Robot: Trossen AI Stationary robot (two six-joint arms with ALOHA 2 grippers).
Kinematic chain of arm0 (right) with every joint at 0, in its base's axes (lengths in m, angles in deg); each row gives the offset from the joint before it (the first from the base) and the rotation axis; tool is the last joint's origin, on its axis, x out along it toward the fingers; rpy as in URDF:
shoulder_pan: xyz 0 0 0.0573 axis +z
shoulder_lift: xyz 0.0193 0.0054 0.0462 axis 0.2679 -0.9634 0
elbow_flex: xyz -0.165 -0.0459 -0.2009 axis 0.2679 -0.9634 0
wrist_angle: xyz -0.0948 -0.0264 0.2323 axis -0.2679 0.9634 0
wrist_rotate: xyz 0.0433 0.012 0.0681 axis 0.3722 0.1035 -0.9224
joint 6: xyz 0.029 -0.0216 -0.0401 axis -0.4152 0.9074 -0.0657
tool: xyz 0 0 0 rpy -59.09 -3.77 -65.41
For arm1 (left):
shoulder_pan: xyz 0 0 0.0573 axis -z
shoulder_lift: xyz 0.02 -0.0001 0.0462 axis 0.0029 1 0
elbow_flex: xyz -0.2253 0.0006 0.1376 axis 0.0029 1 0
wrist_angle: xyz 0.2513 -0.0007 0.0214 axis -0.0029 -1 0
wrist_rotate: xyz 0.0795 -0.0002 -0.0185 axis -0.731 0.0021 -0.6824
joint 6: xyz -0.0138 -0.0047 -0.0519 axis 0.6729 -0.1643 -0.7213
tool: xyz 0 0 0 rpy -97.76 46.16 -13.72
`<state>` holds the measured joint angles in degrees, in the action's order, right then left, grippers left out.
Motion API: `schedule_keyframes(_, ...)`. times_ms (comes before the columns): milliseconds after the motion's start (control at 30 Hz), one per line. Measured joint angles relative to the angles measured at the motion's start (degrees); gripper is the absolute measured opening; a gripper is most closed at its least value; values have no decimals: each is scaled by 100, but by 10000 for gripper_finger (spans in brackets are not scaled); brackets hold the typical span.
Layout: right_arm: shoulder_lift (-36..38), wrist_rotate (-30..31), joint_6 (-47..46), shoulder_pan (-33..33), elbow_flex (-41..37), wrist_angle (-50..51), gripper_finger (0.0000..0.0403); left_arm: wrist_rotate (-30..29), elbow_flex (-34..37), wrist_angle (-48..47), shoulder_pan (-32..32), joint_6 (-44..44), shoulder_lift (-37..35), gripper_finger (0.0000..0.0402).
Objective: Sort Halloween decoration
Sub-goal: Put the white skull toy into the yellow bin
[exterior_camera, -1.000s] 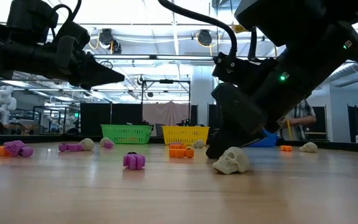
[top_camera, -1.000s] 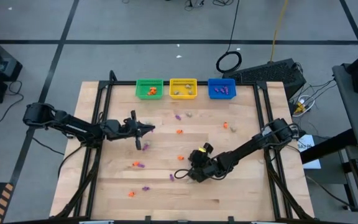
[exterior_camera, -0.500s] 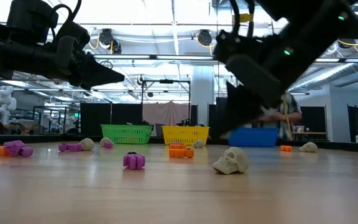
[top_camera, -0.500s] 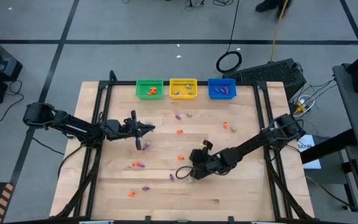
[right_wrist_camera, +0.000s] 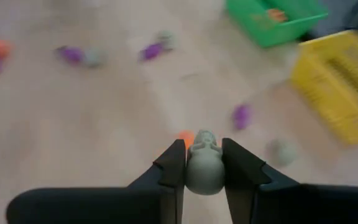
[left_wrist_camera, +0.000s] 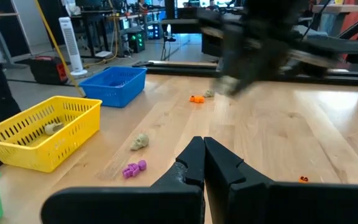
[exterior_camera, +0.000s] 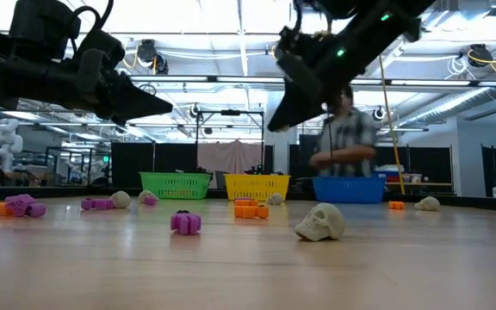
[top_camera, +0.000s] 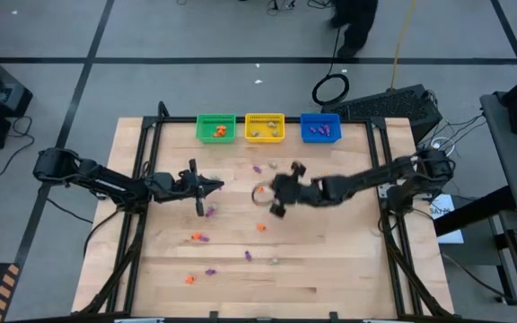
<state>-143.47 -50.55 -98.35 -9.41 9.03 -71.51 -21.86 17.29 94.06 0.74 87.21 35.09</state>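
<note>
The Halloween decoration lies scattered as tiny orange, purple and pale trinkets on the wooden table (top_camera: 348,269). Among them are a pale skull (exterior_camera: 320,222) and a purple piece (exterior_camera: 185,222). My right gripper (right_wrist_camera: 204,152) hangs above the table's middle (top_camera: 272,199) and is shut on a pale beige-grey trinket (right_wrist_camera: 204,167). My left gripper (left_wrist_camera: 204,152) is shut on nothing and hovers level over the table's left part (top_camera: 215,186). More trinkets lie in the green (top_camera: 215,127), yellow (top_camera: 264,127) and blue (top_camera: 320,127) baskets. My right gripper pinches the pale trinket by its rounded sides (right_wrist_camera: 194,174) between the two fingers. The fingers slant downward. The trinket is lifted clear of the table, its narrower end (right_wrist_camera: 204,138) sticking out past the fingertips.
The three baskets stand in a row at the table's far edge. A dark frame (top_camera: 146,161) borders the table on the left and right. A person (exterior_camera: 343,129) stands in the room beyond the far edge. Bare wood lies at the near right.
My right gripper has risen from the table near the pale skull and gone toward the far edge and the baskets, rolling somewhat and carrying the pale trinket clear of the table. The skull has stayed where it was. A person has walked in behind the table.
</note>
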Motion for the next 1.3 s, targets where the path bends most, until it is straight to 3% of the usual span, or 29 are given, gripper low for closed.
schedule_keyframes(200,50,-827,637,-1415,157,-27,61,2,0,2,0,-33,0,1)
schedule_keyframes(533,-734,-1800,1495,-3250,1386,-3,61,2,0,-23,-2,-42,1,1)
schedule_keyframes(933,-2049,-2567,1779,-3920,2946,1036,61,2,0,4,-2,-8,2,1)
schedule_keyframes(1300,-2410,-3002,1756,-4146,3257,1035,61,-7,0,57,-7,3,2,1)
